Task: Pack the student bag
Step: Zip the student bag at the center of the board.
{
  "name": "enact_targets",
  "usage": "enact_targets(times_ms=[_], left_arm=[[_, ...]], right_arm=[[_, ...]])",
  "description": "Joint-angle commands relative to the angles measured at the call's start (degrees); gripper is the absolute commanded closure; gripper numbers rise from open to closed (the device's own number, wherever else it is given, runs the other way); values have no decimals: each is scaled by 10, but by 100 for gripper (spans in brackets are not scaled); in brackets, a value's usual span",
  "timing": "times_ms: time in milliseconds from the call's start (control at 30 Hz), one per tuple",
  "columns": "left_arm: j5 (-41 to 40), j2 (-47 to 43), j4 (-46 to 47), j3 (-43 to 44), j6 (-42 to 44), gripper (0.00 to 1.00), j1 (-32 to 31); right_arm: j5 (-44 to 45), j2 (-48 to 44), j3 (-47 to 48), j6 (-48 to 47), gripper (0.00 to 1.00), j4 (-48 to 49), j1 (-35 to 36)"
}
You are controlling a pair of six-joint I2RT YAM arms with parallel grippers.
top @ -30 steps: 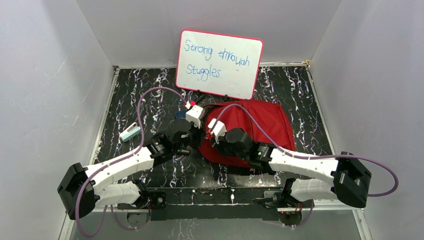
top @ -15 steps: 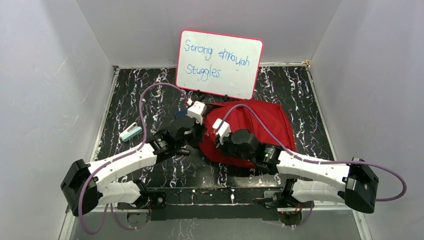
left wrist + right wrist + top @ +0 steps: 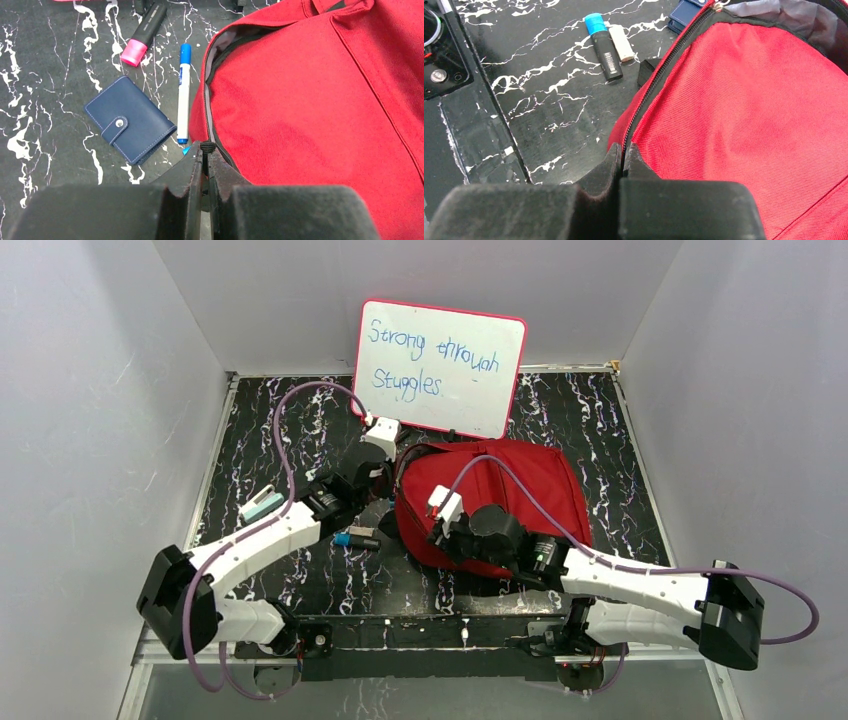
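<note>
The red student bag (image 3: 525, 485) lies at the table's centre, its zipper partly open along the left edge with grey lining showing (image 3: 774, 12). My left gripper (image 3: 392, 480) is shut on a black zipper pull (image 3: 207, 147) at the bag's left edge (image 3: 320, 100). My right gripper (image 3: 430, 538) is shut on the zipper seam at the bag's near-left edge (image 3: 744, 110). In the wrist views, both pairs of jaws (image 3: 205, 148) (image 3: 624, 148) are pressed together.
A navy wallet (image 3: 129, 119), a blue pen (image 3: 183, 92) and a pink highlighter (image 3: 145, 32) lie left of the bag. A blue-capped black marker (image 3: 355, 538) and a white eraser (image 3: 621, 44) lie nearer. A teal item (image 3: 260, 505) sits far left. A whiteboard (image 3: 440, 365) stands behind.
My left gripper has moved away along the bag's left edge with the zipper pull. My right arm has shifted right and nearer. The bag's left edge has lifted and the blue-capped marker is uncovered.
</note>
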Motion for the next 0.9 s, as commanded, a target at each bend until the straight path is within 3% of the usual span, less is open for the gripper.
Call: enact_targets(times_ms=[0, 400, 567, 867], left_arm=[[-32, 21, 33, 53, 42, 100, 39], [48, 146, 82, 168, 112, 100, 75], [118, 196, 119, 200, 134, 100, 77], [153, 291, 108, 301, 177, 100, 79]], right_arm=[[-55, -22, -17, 12, 100, -38, 8], [-130, -26, -25, 4, 100, -41, 11], [-164, -28, -30, 4, 100, -32, 14], [-196, -1, -19, -17, 100, -11, 44]])
